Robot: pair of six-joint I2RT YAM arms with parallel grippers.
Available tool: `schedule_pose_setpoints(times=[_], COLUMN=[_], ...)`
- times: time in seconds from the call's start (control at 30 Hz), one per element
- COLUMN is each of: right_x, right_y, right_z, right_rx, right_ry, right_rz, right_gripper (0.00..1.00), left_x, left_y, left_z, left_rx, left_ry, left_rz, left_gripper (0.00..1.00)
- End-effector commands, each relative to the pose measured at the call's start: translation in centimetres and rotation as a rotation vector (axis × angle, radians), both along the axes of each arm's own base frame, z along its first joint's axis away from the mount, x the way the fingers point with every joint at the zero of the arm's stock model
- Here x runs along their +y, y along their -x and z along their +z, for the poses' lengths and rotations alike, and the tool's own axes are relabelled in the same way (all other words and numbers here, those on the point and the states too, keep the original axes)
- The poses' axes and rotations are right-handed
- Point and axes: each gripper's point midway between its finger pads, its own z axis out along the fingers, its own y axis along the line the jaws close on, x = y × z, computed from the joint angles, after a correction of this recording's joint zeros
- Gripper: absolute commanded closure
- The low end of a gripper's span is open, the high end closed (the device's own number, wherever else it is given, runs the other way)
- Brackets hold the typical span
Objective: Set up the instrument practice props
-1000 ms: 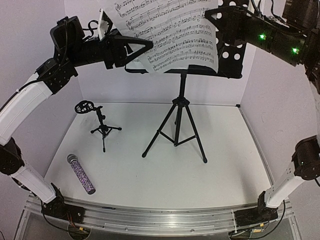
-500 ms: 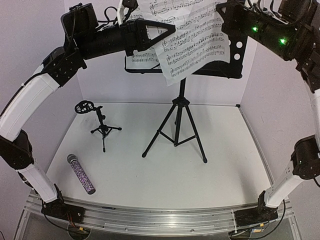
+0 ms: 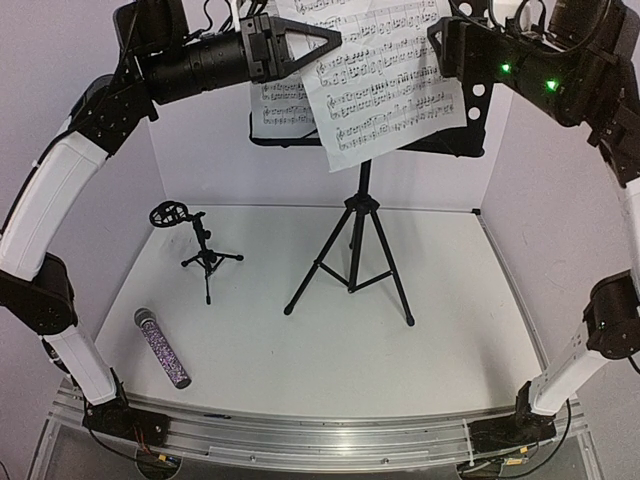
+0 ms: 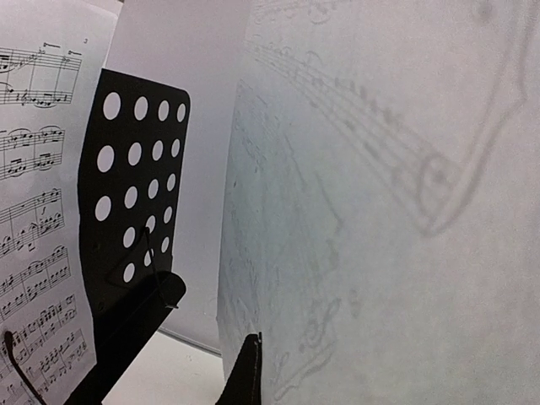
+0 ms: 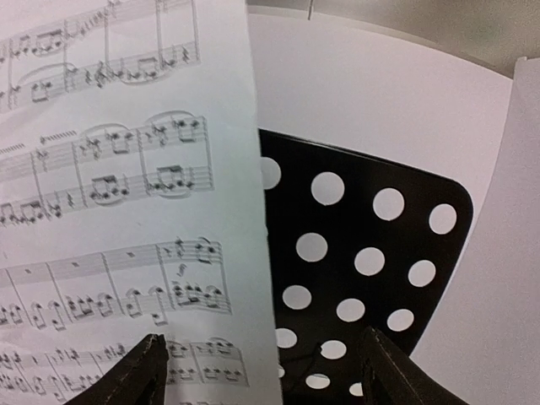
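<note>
Fixed high and behind both arm bases, facing forward and down, far enough back to take in the whole table (image 3: 440, 330). Mounted behind the left pincer (image 4: 251, 371), pressed near the unprinted back of a sheet-music page (image 4: 380, 211) at its tips. Mounted behind the right pincer (image 5: 266, 371), close on the printed face. Shared across all three: the perforated tray (image 3: 472, 110), just beyond both pincers' tips.

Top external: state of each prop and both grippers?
music stand: upright, legs spread.
sheet-music page: aloft, tilted, in front of the music stand.
microphone: lying flat, not in the clip.
mic stand: upright, clip empty.
left gripper: shut on sheet-music page.
right gripper: fingers open.
</note>
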Motion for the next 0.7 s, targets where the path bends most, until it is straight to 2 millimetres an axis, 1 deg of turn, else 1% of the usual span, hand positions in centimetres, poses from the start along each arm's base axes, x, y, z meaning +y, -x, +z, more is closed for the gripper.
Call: schedule_pose_setpoints(times=[0.0,0.1,0.17,0.23,0.3,0.4,0.47,0.6,0.67], right_x=[-3.9,-4.3,-4.4,-3.8,-3.7,-4.8,-5.6,-4.0,-3.4], right_y=[0.5,0.9,1.2,1.6,1.6,1.0,0.6,-0.1,-0.5], right_z=[-1.3,-2.4,-3.3,-4.6,-5.6,-7.1,-8.5,-11.8,-12.1], right_rx=[0.079,0.11,0.136,0.171,0.201,0.25,0.289,0.371,0.384], right_ry=[0.025,0.024,0.025,0.052,0.08,0.074,0.062,0.12,0.122], right_rz=[-0.092,-0.07,-0.039,0.02,0.033,0.039,0.05,0.138,0.153], right_gripper=[0.25,0.25,0.25,0.25,0.25,0.26,0.28,0.3,0.35], left_x=[1.4,1.5,1.8,2.0,2.2,2.5,2.8,3.1,3.2], left_y=[-0.1,-0.7,-1.0,-1.1,-1.3,-1.4,-1.3,-1.4,-1.5], left_z=[1.1,0.9,1.1,1.5,1.8,2.0,2.3,2.8,3.0], left_rx=[0.05,-0.007,-0.066,-0.107,-0.121,-0.136,-0.146,-0.179,-0.193], left_ry=[0.016,-0.003,-0.012,-0.007,-0.002,0.001,0.007,0.015,0.021], left_rz=[0.042,0.091,0.127,0.147,0.169,0.186,0.196,0.22,0.228], left_gripper=[1.0,1.0,1.0,1.0,1.0,1.0,1.0,1.0,1.0])
